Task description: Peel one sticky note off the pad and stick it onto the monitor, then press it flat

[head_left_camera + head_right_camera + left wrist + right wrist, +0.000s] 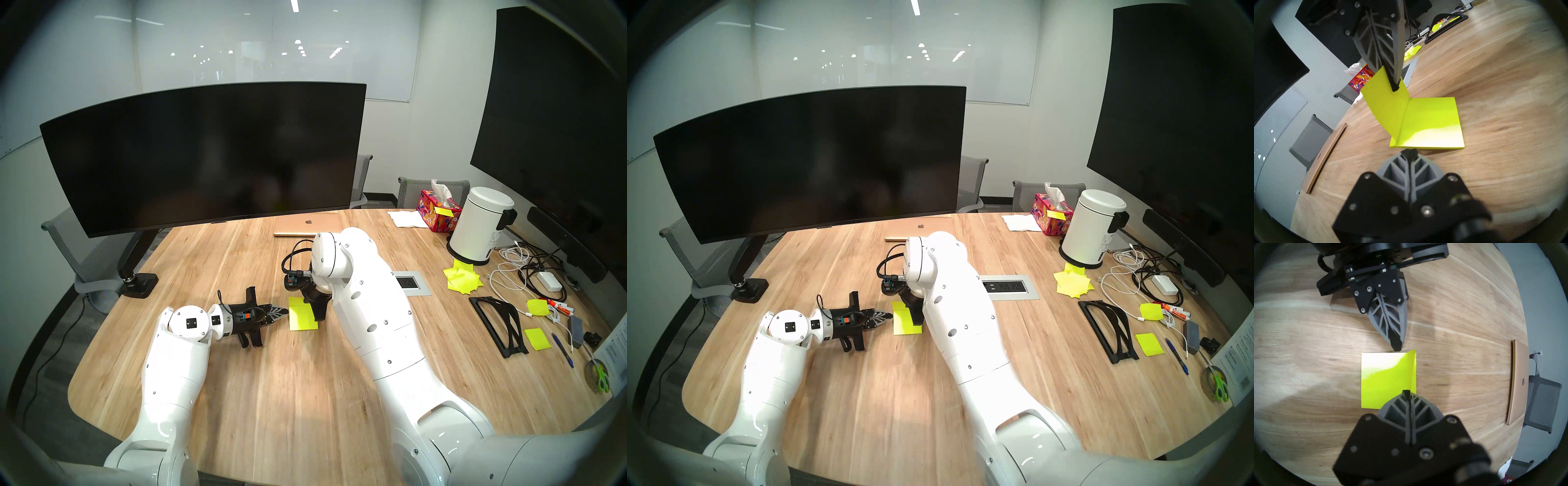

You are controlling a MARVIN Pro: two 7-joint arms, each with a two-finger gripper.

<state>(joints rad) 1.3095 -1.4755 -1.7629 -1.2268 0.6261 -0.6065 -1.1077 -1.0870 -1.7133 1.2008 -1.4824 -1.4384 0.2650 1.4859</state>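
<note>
The neon yellow-green pad [303, 321] [1432, 122] [1386, 382] lies flat mid-table. Its top sticky note [1386, 105] [1413, 372] is peeled up and stands nearly upright, still joined to the pad along one edge. My right gripper [319, 316] [1395, 84] [1407, 393] points down and is shut on the note's raised free edge. My left gripper [285, 310] [1409, 150] [1396, 347] lies low over the table, shut and empty, its tip right at the pad's left edge. The wide curved black monitor [203, 152] [810, 159] stands behind on its arm stand.
A gold laptop [307, 225] lies closed behind the arms. A table power outlet [412, 283] is right of the right arm. At the right stand a tissue box [437, 212], a white bin [481, 225], a jumble of yellow sheets [463, 280], a black stand [498, 322] and cables. A tall flat screen [556, 101] is on the right wall.
</note>
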